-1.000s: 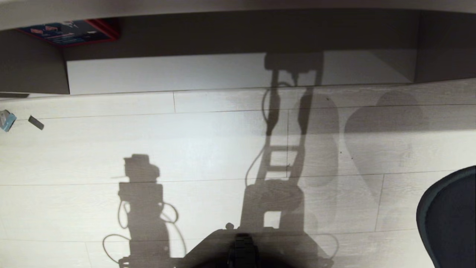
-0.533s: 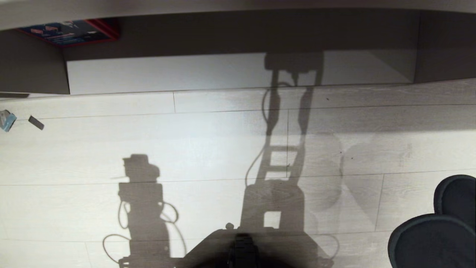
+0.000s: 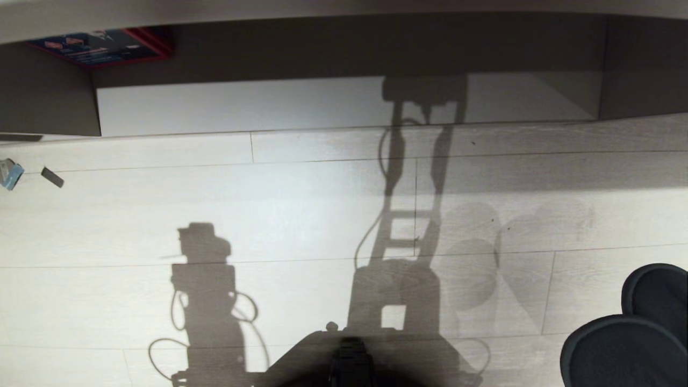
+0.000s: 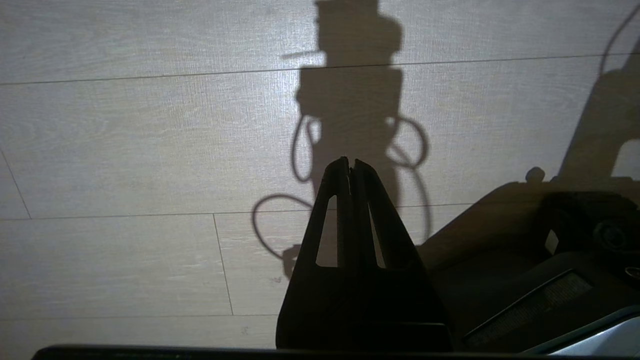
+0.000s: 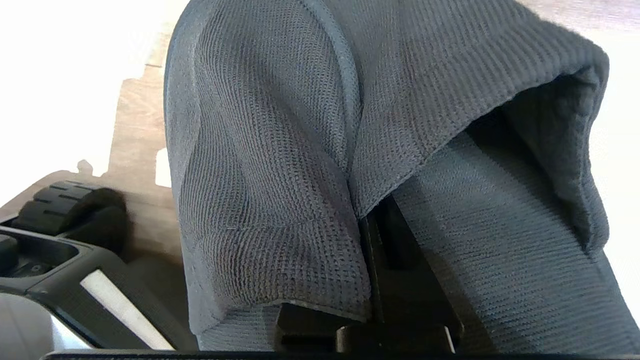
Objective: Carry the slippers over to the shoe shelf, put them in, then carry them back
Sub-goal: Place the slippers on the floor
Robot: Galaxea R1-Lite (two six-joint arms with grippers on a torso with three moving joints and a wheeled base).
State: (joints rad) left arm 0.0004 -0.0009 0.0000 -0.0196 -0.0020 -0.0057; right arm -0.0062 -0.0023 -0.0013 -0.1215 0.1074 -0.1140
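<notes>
Scanning left to right, I noted the left gripper (image 4: 350, 162) pressed together over bare floor (image 3: 301, 215); shoe shelf (image 3: 344, 102) lay far ahead; right gripper (image 5: 372, 225) pinched the slippers (image 3: 626, 344) at near right.

Pale wood floor (image 3: 301, 199) w/ long plank lines fills most of the head view. A small light blue thing (image 3: 9, 173) lies at the far left edge, & a little dark grey flat bit (image 3: 52, 177) sits just beside it, not touching. A red & blue box (image 3: 102, 47) w/ print on it rests up top left, in shade.
</notes>
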